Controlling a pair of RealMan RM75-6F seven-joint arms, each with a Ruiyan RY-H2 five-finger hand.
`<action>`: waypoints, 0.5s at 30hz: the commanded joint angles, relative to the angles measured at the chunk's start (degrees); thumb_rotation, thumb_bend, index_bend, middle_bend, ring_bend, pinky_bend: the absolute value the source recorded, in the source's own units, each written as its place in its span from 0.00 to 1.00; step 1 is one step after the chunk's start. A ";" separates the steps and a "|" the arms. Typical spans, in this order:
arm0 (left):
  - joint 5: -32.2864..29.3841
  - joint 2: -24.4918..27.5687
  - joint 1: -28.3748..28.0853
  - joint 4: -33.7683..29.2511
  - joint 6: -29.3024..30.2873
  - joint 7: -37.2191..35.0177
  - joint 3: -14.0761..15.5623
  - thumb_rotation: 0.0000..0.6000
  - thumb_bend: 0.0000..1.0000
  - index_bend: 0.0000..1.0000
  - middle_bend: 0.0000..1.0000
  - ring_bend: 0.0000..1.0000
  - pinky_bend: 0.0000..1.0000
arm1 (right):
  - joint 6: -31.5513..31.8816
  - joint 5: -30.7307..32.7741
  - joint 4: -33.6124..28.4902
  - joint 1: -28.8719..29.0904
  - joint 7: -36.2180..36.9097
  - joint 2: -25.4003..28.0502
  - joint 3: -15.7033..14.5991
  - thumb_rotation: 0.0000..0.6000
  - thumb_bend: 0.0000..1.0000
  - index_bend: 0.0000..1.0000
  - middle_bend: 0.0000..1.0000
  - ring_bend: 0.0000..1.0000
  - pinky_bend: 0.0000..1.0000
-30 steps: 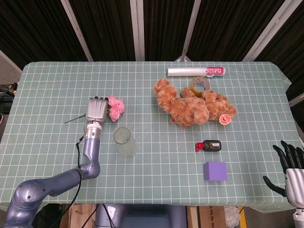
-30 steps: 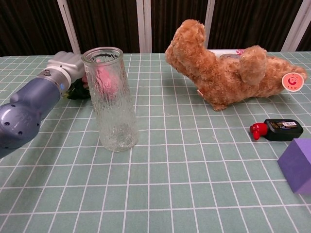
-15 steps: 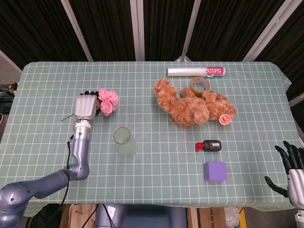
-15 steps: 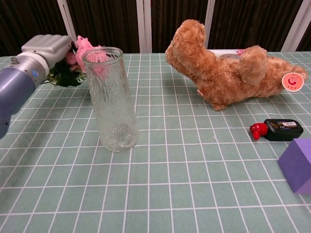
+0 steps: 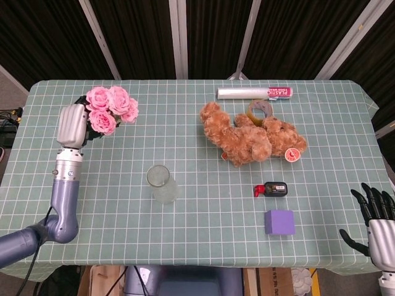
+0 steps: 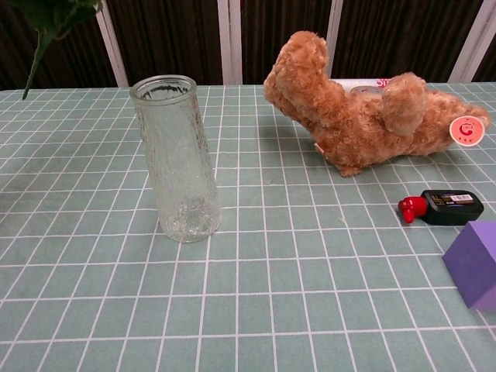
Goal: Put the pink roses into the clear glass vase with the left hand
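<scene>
My left hand (image 5: 71, 125) is raised over the table's left side and grips the bunch of pink roses (image 5: 110, 109), whose blooms point up and to the right. In the chest view only the green leaves and stem (image 6: 46, 17) show at the top left corner. The clear glass vase (image 5: 162, 183) stands upright and empty, to the right of and nearer than that hand; the chest view shows the vase (image 6: 177, 159) at left of centre. My right hand (image 5: 376, 220) hangs at the table's near right corner, fingers spread, holding nothing.
A brown teddy bear (image 5: 252, 137) lies right of centre, with a roll of tape (image 5: 261, 110) and a plastic wrap tube (image 5: 254, 93) behind it. A small black bottle with a red cap (image 5: 271, 189) and a purple block (image 5: 279, 222) sit near the right front.
My left hand has lifted the roses off the table and carried them up and to the left, out of the chest view except for the leaves. The vase has stayed put.
</scene>
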 commanded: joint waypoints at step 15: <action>1.51 8.63 2.96 -35.06 5.13 -11.80 -10.37 1.00 0.46 0.38 0.41 0.34 0.48 | -0.75 -1.07 0.47 0.49 0.16 -0.07 -0.56 1.00 0.22 0.15 0.05 0.00 0.00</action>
